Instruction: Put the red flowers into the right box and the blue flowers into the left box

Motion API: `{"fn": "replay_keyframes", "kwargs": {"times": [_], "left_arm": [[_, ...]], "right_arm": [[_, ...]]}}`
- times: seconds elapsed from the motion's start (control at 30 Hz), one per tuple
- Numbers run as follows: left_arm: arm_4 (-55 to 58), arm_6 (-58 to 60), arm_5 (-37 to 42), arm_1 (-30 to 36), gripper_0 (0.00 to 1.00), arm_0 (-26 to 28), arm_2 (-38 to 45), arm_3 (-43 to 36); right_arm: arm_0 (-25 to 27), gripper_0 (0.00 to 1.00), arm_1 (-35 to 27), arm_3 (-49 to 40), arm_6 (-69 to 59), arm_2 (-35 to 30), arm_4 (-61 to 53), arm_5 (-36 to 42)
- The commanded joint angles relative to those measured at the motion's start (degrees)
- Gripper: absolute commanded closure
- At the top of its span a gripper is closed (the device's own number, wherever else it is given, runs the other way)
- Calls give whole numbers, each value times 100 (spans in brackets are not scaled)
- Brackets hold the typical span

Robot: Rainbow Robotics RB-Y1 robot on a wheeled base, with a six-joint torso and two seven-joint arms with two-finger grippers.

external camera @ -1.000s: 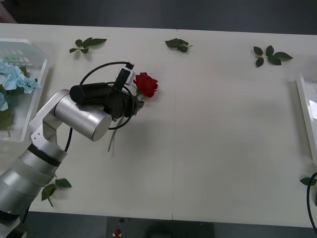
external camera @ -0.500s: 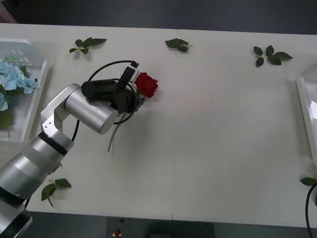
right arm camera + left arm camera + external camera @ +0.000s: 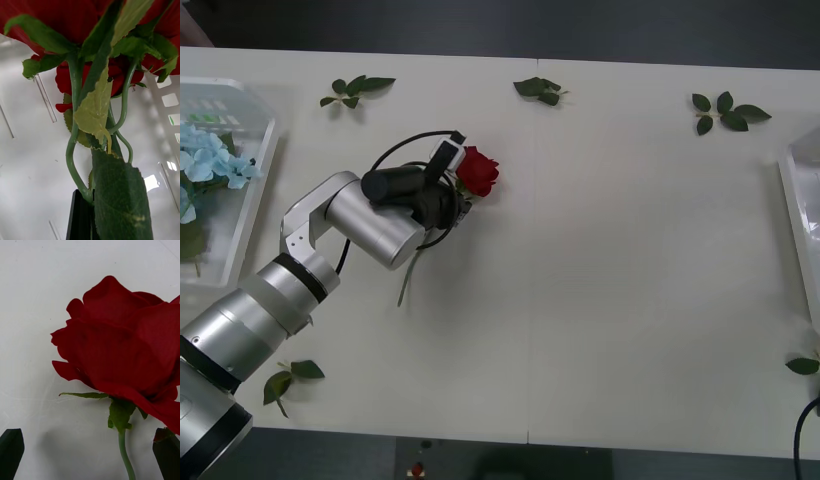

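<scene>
Since a second ago the left hand [image 3: 460,198] has crept toward 1 o'clock in the front view, closing on the red rose [image 3: 477,170] lying on the table [image 3: 630,300], far from the right box [image 3: 802,215] at 3 o'clock. In the left wrist view its fingers [image 3: 11,448] stand apart, astride the stem under the bloom [image 3: 123,352]; closing high could crush petals or miss the thin stem. In the right wrist view the right hand [image 3: 88,219] is clamped on stems of red roses [image 3: 75,22] over that box.

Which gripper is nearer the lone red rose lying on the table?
Left. The left gripper is open astride the rose, fingers either side of its stem. The right gripper is over the right box, holding other roses.
</scene>
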Motion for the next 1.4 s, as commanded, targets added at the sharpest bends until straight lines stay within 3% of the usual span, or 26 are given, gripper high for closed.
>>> {"fn": "replay_keyframes", "kwargs": {"times": [0.03, 0.1, 0.17, 0.23, 0.27, 0.6, 0.67, 0.73, 0.77, 0.83, 0.9, 1.4], "left_arm": [[25, 253, -70, -102, 0, -196, 30, -29], [34, 261, -61, -102, 0, -196, 4, -29], [43, 297, -70, -93, 0, -196, -31, -12], [51, 305, -70, -93, 0, -196, -31, -12], [60, 305, -61, -93, 0, -196, -31, -12], [95, 402, -70, -93, 0, -196, -101, 76], [104, 420, -70, -93, 6, -196, -110, 111], [148, 446, -70, -93, 33, -196, -110, 111], [157, 455, -70, -102, 42, -196, -119, 111], [201, 490, -70, -102, 81, -196, -110, 111], [245, 516, -70, -102, 100, -187, -110, 111], [675, 657, -78, -102, 100, -222, -110, -3]], "right_arm": [[-79, 91, -189, 85, 76, 110, 28, -224], [-79, 65, -198, 85, 76, 119, 28, -224], [-70, 20, -189, 85, 85, 128, 28, -224], [-70, 2, -198, 85, 112, 154, 19, -224], [-70, 0, -198, 85, 129, 181, 10, -224], [-70, 0, -207, -240, 287, 286, -227, -5], [-70, 0, -207, -486, 305, 339, -288, 233], [-70, 0, -207, -838, 331, 348, -535, 663], [-70, 0, -207, -935, 349, 348, -605, 769], [-70, 0, -207, -1304, 410, 339, -895, 1208], [-70, 0, -207, -1576, 472, 321, -1290, 1569], [-61, 0, -207, -2982, 894, 84, -3127, 3581]]}}
